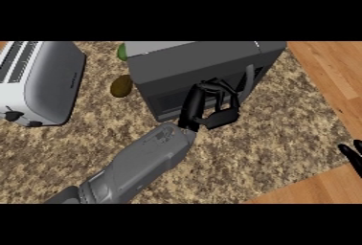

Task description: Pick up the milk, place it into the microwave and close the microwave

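Speckled counter (pixel 268 143) holds the microwave (pixel 205 72). Your left hand (pixel 209 105), fingers curled with nothing held, presses its door (pixel 212 93); no milk shows. Push straight until it shuts.

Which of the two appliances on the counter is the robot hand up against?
The dark grey microwave, at the counter's middle back. The left robot hand is at its front, fingers curled. The other appliance, the silver toaster, sits apart at the left edge, untouched.

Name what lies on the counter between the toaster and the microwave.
In the head view, a brown oval object, too indistinct to identify, lies on the speckled counter between the toaster and the microwave.
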Tool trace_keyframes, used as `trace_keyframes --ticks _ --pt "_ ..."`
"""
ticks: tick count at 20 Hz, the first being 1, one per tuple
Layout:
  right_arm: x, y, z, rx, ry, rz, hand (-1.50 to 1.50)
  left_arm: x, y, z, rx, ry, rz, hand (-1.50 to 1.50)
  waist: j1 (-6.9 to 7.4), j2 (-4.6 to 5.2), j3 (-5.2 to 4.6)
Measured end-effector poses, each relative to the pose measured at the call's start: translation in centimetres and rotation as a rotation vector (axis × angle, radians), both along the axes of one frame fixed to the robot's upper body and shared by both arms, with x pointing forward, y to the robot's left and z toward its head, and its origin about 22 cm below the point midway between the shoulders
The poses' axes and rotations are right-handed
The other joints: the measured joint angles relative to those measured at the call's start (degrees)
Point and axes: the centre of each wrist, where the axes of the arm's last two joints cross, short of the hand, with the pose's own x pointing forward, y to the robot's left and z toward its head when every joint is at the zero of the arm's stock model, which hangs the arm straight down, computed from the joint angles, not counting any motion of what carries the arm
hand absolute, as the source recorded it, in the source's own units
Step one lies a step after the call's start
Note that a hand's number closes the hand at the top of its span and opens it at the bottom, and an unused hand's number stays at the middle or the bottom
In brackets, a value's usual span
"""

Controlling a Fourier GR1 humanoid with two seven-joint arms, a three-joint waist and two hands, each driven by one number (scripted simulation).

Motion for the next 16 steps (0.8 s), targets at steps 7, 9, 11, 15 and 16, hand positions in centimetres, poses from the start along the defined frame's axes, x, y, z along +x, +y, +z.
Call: trace_keyframes --ticks 7,9,11,15,16 --pt "0.0 0.3 0.6 -0.003 -0.006 0.054 -1.50 0.0 0.0 -0.2 -0.019 -0.027 0.021 1.50 -0.49 0.19 0.01" --pt "-0.1 0.3 0.7 -0.002 -0.003 0.063 -1.50 0.0 0.1 -0.3 -0.025 -0.034 0.033 1.50 -0.78 0.22 0.02" --pt "-0.1 0.3 0.9 -0.008 -0.007 0.070 -1.50 0.0 0.1 -0.3 -0.027 -0.041 0.038 1.50 -0.89 0.27 0.01" --pt "-0.1 0.4 1.3 -0.014 -0.008 0.087 -1.50 0.0 0.1 -0.4 -0.034 -0.051 0.047 1.50 -1.10 0.34 0.00" --pt "-0.2 0.5 1.3 -0.014 -0.008 0.091 -1.50 0.0 0.1 -0.4 -0.035 -0.052 0.049 1.50 -1.14 0.34 -0.01"
